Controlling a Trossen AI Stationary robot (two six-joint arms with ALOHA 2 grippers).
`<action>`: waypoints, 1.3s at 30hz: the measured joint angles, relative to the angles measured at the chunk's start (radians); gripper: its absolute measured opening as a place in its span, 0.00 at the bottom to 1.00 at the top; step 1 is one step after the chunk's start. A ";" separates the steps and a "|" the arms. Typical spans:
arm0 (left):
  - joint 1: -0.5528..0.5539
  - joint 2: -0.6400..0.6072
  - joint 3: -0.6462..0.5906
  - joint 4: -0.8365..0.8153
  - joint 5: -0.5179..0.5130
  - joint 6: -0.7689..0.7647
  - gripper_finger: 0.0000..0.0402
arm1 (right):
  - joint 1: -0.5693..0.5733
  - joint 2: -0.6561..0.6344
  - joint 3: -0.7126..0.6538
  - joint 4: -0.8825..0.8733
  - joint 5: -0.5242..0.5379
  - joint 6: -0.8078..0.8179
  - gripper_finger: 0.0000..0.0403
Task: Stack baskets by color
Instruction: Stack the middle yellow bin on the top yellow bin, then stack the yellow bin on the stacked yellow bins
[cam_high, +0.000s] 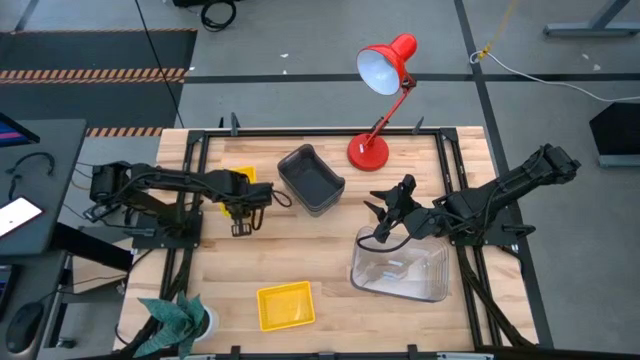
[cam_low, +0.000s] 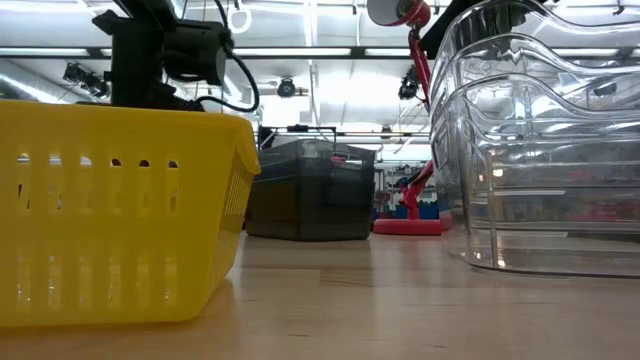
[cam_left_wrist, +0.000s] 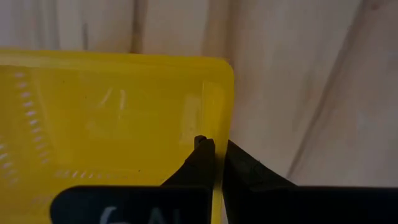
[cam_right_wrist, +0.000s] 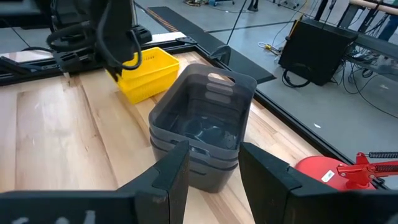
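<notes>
A yellow basket (cam_high: 244, 176) sits at the far left of the table, mostly hidden under my left gripper (cam_left_wrist: 217, 152), which is shut on its wall. A second yellow basket (cam_high: 285, 305) rests on its base near the front edge. A stack of dark grey baskets (cam_high: 311, 180) stands at the far middle, and a stack of clear baskets (cam_high: 400, 270) at the near right. My right gripper (cam_right_wrist: 211, 174) hovers open between those two stacks, pointing at the grey stack (cam_right_wrist: 202, 130), with nothing between its fingers. My left gripper pinches the yellow basket's side wall (cam_left_wrist: 217, 127) close to a rounded corner, with one finger (cam_left_wrist: 200, 158) inside the basket and the other finger (cam_left_wrist: 244, 167) outside. The fingers come from above, pointing down. In the right wrist view the basket (cam_right_wrist: 149, 71) seems to rest on the table.
A red desk lamp (cam_high: 375, 105) stands at the far edge, right of the grey stack. A green plant (cam_high: 175, 318) sits at the near left corner. Bare wood lies in the table's middle, between the stacks and the near yellow basket.
</notes>
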 joint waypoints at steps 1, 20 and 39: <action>-0.016 0.000 0.000 0.005 0.002 -0.017 0.04 | 0.000 0.000 0.000 0.001 0.000 0.000 0.36; -0.139 0.000 0.095 0.072 0.025 -0.202 0.12 | -0.006 0.000 0.000 0.035 -0.008 -0.016 0.36; -0.456 0.000 0.191 0.220 0.088 0.127 0.43 | -0.006 0.000 0.000 0.034 -0.008 -0.030 0.36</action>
